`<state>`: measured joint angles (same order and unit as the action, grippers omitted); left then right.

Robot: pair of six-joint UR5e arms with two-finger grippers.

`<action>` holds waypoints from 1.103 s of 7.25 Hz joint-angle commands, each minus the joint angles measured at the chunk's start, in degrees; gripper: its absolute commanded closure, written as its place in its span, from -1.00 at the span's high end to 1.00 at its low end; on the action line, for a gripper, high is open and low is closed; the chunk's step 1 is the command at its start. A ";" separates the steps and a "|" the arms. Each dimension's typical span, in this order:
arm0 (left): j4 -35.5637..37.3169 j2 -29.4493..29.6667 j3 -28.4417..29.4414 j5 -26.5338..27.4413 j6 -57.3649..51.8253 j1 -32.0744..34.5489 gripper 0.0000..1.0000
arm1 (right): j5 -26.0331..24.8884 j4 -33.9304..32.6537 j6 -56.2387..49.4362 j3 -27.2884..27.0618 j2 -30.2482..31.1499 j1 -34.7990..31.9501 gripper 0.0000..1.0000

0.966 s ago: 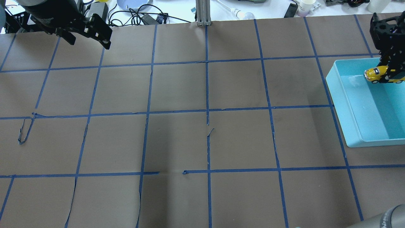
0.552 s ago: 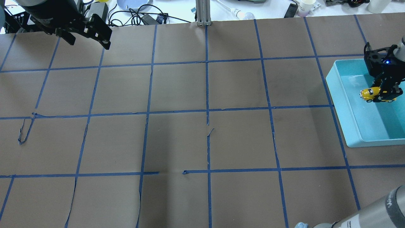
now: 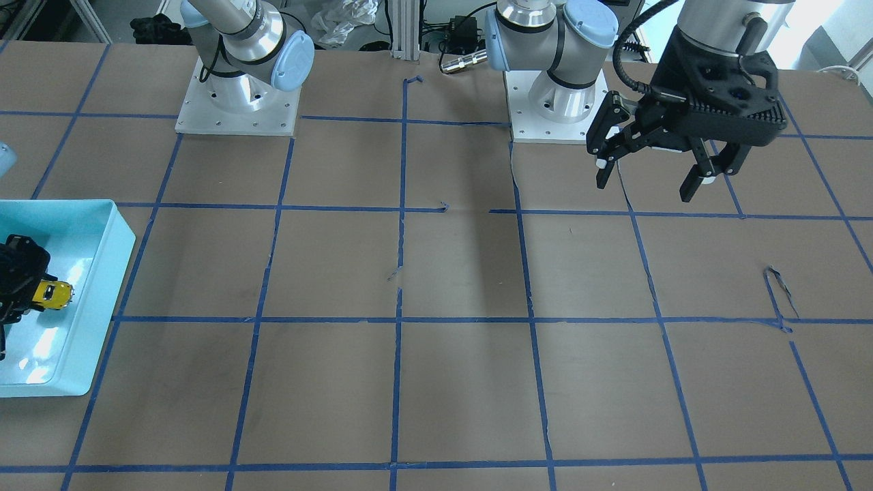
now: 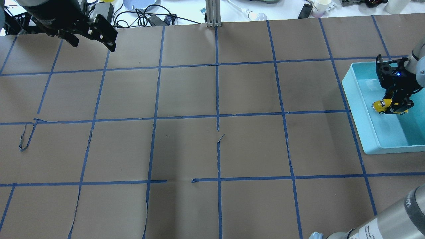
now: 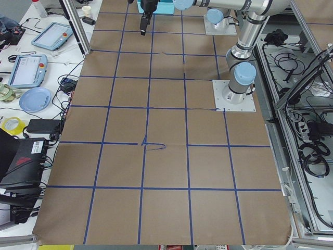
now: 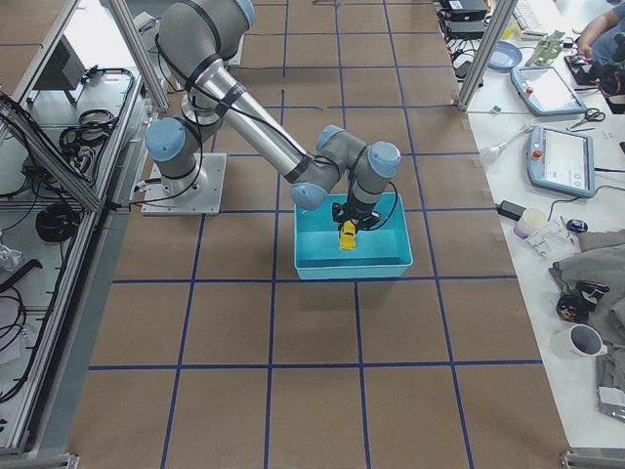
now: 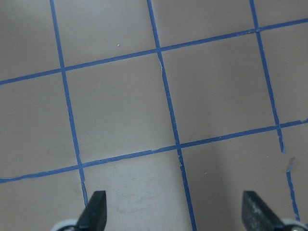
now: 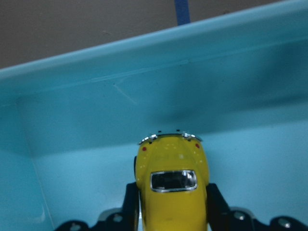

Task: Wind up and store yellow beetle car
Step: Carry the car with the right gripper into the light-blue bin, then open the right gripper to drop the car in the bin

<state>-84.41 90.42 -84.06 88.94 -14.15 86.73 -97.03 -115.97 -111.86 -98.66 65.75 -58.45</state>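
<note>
The yellow beetle car (image 4: 379, 105) is between the fingers of my right gripper (image 4: 395, 107), which is opening, low inside a light blue bin (image 4: 356, 109) at the table's right. In the right wrist view the car (image 8: 172, 185) points at the bin's wall (image 8: 192, 72), with a finger on each side. I cannot tell whether its wheels touch the bin floor. The front-facing view shows the car (image 3: 54, 293) in the bin (image 3: 112, 273). My left gripper (image 4: 94, 44) is open and empty, held above the table's far left; its fingertips (image 7: 94, 209) show bare paper between them.
Brown paper with a blue tape grid (image 4: 217, 116) covers the table. A metal post (image 4: 212, 13) stands at the far edge, with cables, a plate and cups behind it. Both arm bases (image 3: 235, 102) stand on the robot's side.
My right gripper has carried the car from above the bin's far end down into the bin, towards its left wall. The left arm has not moved.
</note>
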 commanded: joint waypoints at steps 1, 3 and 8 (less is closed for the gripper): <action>0.12 -0.85 -1.36 0.01 -0.09 -0.07 1.00 | 1.22 0.22 0.33 1.01 2.26 0.00 1.00; 0.38 -1.12 -1.63 0.01 -0.09 -0.07 1.00 | 2.54 1.01 2.24 2.15 8.65 0.00 0.73; 0.47 -1.30 -2.15 0.01 -0.44 -0.07 1.00 | 8.51 26.90 63.57 3.55 25.89 -5.51 1.00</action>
<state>-84.06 89.19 -86.00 88.95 -14.50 86.59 -90.50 -94.70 -64.77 -95.89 87.67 -61.16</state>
